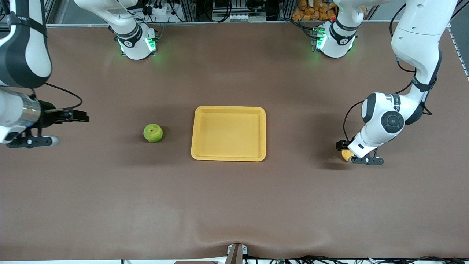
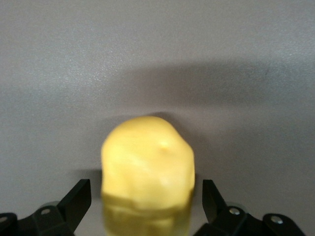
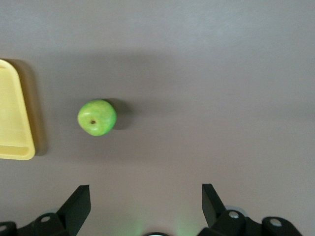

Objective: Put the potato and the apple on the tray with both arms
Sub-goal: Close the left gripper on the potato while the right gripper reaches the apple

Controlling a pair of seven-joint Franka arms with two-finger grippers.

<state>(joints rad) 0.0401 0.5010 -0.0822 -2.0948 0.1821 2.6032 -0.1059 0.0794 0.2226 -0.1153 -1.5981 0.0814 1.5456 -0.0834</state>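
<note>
- Now the right gripper (image 1: 73, 116) hangs with fingers spread wide and nothing in them, over bare table at the right arm's end.
- Next, the apple (image 1: 153, 132) sits on the table beside the tray (image 1: 228, 158), toward the right arm's end.
- Then the left gripper (image 1: 344, 149) is down at the potato (image 1: 346, 155), its fingers (image 2: 76, 201) wide apart on either side, not yet clamping it.
</note>
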